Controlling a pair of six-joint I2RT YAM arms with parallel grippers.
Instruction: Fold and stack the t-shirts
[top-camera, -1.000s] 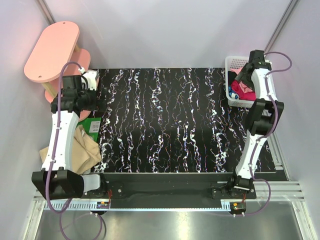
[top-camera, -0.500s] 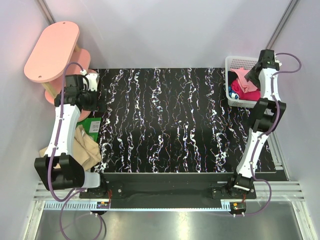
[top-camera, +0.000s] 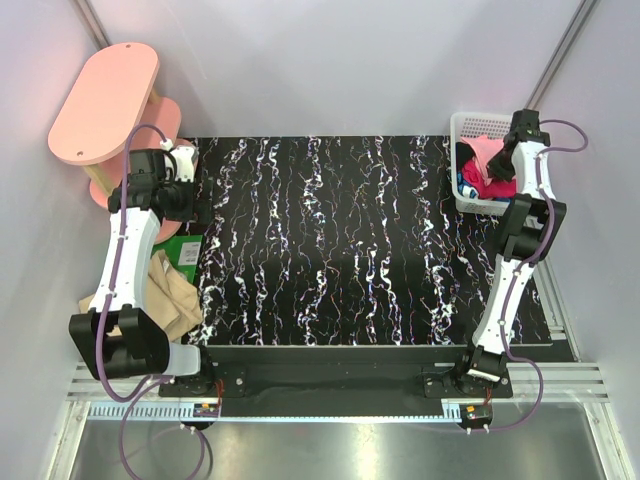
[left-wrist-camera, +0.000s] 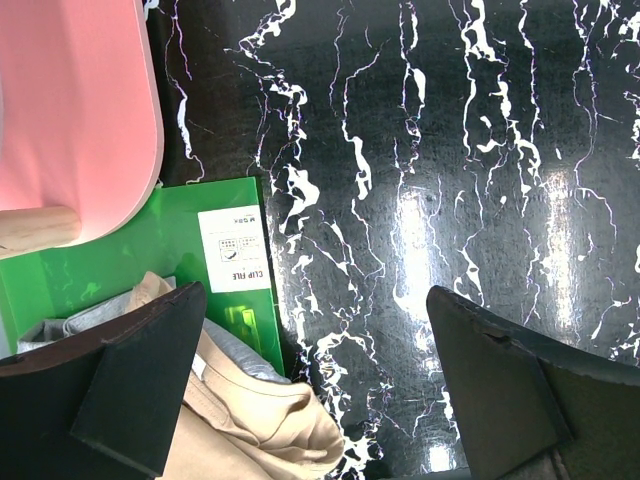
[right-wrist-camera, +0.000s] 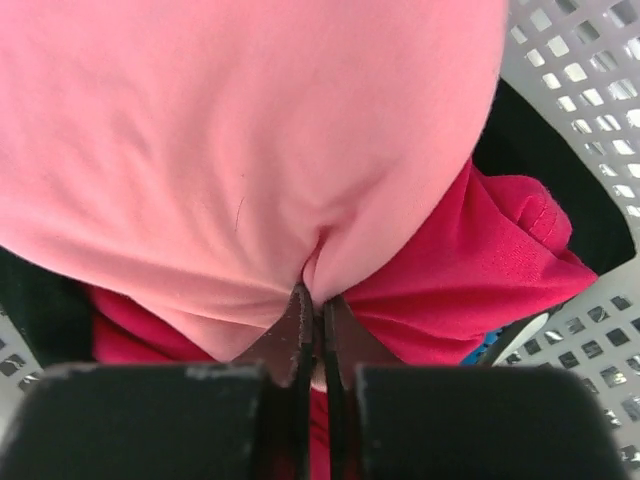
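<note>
In the white lattice basket (top-camera: 462, 125) at the table's far right lie a salmon-pink t-shirt (top-camera: 485, 150) and a magenta-red t-shirt (top-camera: 497, 185). My right gripper (right-wrist-camera: 320, 295) is down in the basket, shut on a pinched fold of the salmon-pink t-shirt (right-wrist-camera: 250, 140), with the magenta-red t-shirt (right-wrist-camera: 470, 270) beneath it. A tan-beige t-shirt (top-camera: 172, 295) lies crumpled off the table's left edge, also showing in the left wrist view (left-wrist-camera: 250, 420). My left gripper (left-wrist-camera: 315, 385) hangs open above the table's left edge, holding nothing.
Two pink oval shelf boards (top-camera: 105, 90) stand at the back left. A green clip-file folder (left-wrist-camera: 215, 265) lies beside the tan shirt at the left edge. The black marbled table (top-camera: 340, 240) spreads between the arms. A blue item (top-camera: 466, 186) shows in the basket.
My right gripper dropped into the basket and shut on the salmon-pink t-shirt. The left arm sank slightly, still open.
</note>
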